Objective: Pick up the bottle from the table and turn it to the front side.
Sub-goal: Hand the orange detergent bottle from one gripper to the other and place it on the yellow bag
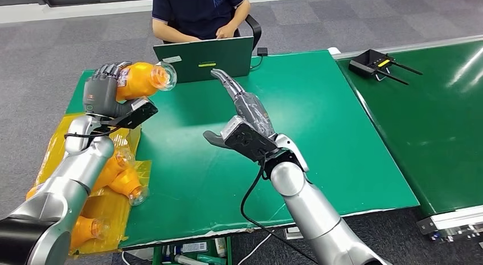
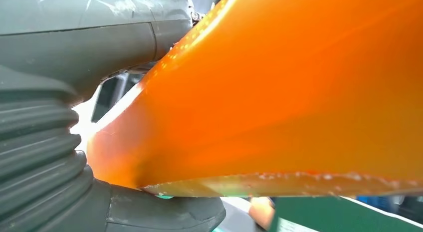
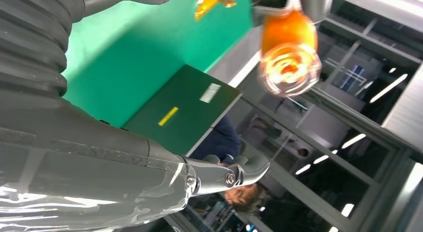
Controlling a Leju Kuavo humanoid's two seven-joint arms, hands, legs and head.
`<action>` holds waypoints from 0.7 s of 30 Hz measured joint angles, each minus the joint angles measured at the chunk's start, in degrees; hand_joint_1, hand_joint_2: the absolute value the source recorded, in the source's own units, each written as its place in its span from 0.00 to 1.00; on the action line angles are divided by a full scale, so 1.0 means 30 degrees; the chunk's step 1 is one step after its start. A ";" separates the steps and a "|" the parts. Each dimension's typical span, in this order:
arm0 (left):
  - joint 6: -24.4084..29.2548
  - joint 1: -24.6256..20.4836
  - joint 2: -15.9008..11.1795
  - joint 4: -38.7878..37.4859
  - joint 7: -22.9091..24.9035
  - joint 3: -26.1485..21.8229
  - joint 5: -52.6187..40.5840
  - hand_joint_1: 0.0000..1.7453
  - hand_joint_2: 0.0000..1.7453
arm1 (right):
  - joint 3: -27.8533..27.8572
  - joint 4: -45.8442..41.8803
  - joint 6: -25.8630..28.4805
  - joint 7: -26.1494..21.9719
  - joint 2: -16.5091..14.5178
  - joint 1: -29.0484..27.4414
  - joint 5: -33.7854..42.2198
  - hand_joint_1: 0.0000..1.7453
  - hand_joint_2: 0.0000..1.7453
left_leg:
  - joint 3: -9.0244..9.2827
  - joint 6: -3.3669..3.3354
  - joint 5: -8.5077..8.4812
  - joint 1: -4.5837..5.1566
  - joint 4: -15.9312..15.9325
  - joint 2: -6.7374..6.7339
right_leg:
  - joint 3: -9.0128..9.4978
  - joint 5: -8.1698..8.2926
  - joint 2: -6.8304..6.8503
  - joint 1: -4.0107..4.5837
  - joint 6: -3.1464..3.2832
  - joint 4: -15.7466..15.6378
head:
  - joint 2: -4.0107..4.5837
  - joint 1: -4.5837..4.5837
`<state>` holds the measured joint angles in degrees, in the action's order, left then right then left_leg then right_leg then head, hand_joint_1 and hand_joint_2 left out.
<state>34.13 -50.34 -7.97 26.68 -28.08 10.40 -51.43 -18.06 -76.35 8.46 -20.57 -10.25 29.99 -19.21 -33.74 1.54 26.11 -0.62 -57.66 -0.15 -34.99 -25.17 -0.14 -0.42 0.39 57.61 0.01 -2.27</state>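
My left hand (image 1: 104, 93) grips an orange bottle (image 1: 141, 79) and holds it up above the table's left side, lying sideways with its clear cap end pointing right. Up close the bottle (image 2: 279, 92) is an orange mass against the grey thumb. From the right wrist the bottle (image 3: 289, 47) shows cap end on. My right hand (image 1: 246, 108) is raised over the middle of the green table (image 1: 319, 117), fingers stretched out and together, holding nothing. Its fingertips (image 3: 244, 172) reach toward the laptop.
Several more orange bottles (image 1: 122, 176) lie on yellow bags at the table's left edge. A green laptop (image 1: 205, 58) stands at the far edge with a person (image 1: 199, 14) seated behind it. A black controller (image 1: 373, 64) rests on the conveyor (image 1: 433, 117) at right.
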 joint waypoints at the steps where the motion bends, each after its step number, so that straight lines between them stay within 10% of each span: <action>1: -0.0002 0.0002 -0.0122 0.0024 0.0049 -0.0002 -0.0111 1.00 1.00 | 0.0065 0.0071 0.0004 -0.0066 0.0062 -0.0077 -0.0029 0.00 1.00 | -0.0001 0.0000 0.0000 0.0000 0.0000 0.0004 | 0.0000 0.0000 0.0003 0.0000 0.0000 0.0000 | -0.0002 0.0000; 21: -0.0246 0.0112 -0.2489 0.0098 0.3018 -0.0007 -0.4765 1.00 1.00 | 0.1030 0.1032 -0.0025 -0.0590 0.0694 -0.1252 -0.0142 0.00 1.00 | -0.0003 0.0001 0.0000 -0.0014 0.0003 -0.0004 | -0.0004 -0.0001 -0.0005 0.0010 0.0002 0.0002 | -0.0002 0.0000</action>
<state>33.39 -50.00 -15.44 26.97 -19.03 10.38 -65.72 -14.97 -73.26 8.38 -22.34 -8.16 26.23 -19.63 -33.75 1.55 26.11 -0.67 -57.65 -0.16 -35.01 -25.17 -0.16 -0.39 0.40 57.61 0.00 -2.27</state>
